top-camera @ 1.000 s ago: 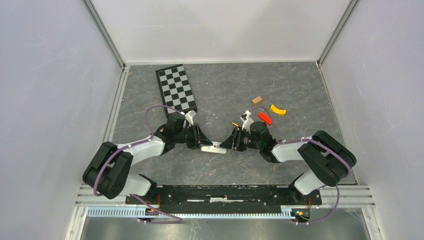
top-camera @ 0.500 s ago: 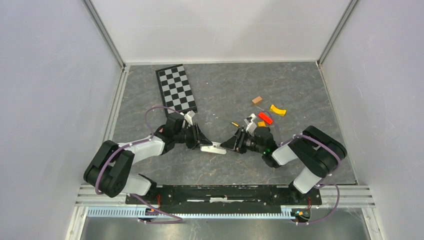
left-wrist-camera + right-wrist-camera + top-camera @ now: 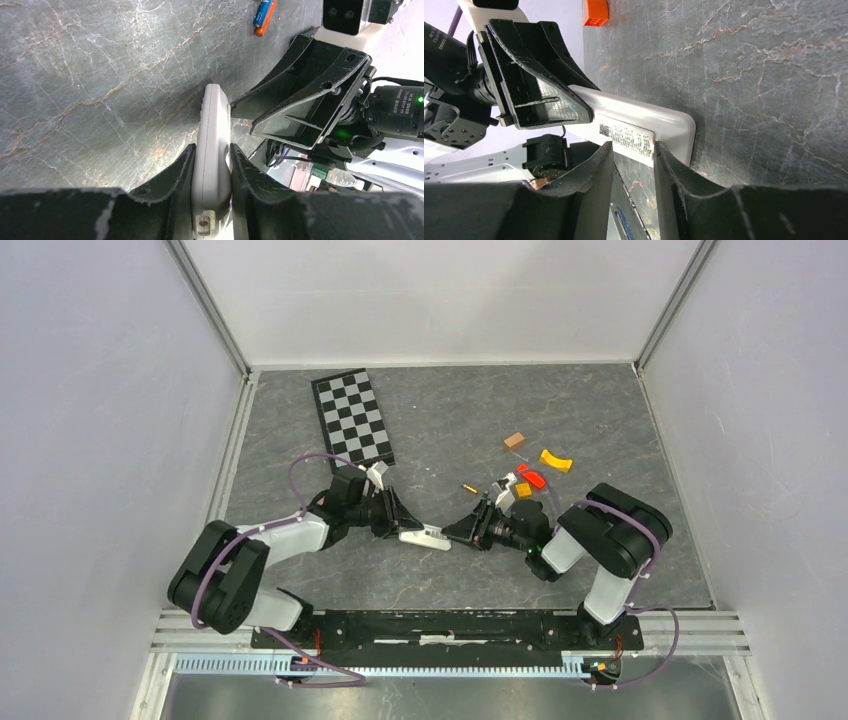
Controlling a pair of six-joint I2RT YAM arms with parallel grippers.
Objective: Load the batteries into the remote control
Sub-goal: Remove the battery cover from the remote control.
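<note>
From above, your left claw (image 3: 404, 527) pinched one end of the remote (image 3: 426, 537) while your right claw worked at its battery cover, the remote's long axis running between them. A gold battery (image 3: 468, 487) lay just beyond, nearer the right arm.

Left wrist showed a blue and an orange battery (image 3: 263, 11) side by side on the surface (image 3: 100, 75) past the remote's tip.

Right wrist showed only the remote's label (image 3: 626, 141), no battery.

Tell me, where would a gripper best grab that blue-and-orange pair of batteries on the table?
Across the middle of the pair, coming straight down from above. It lies flat on the table with both outer long sides clear, which leaves room to pinch its slim width.
</note>
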